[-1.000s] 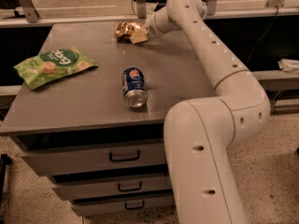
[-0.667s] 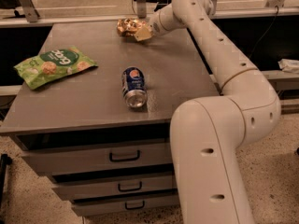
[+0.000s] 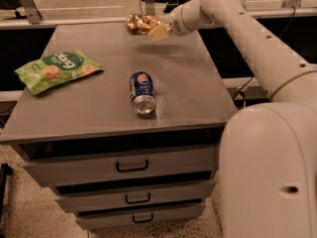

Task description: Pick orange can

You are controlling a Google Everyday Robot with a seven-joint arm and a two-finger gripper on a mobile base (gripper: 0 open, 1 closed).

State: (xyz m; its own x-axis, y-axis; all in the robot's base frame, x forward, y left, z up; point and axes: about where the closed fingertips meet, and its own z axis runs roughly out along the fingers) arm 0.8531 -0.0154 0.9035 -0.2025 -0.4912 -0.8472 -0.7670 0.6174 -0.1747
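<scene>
- Since the arm (image 3: 257, 48) is stretched right across to the far edge of the table (image 3: 99, 118), I'd say the reach is done. Its bulky lower part fills the right foreground and hides the table's near right corner and the floor behind it.
- The table's top carries three things, with drawers (image 3: 131, 165) underneath, all shut. None of that matters to the job.
- The bag (image 3: 58, 71) lies flat on the left, well apart from the hand, and looks untouched.
- The blue can (image 3: 141, 92) lies on its side near the front middle. It's the wrong one and nothing is near it.
- The orange can (image 3: 138, 23) is at the far edge, right at the tip of the hand. I judge it to be caught, so the grasp looks made.
- The hand (image 3: 152, 29) sits just right of the orange can, and from here it looks clamped onto it, one pale finger pressed against the can's near side.
- What's left, as I reckon it, is a clear lift away from the table.
- I can't tell whether the orange can rests on the top or hangs just above it, because it overlaps the back rail.
- The far finger is hidden behind the can, so how firm the grip is remains a guess.
</scene>
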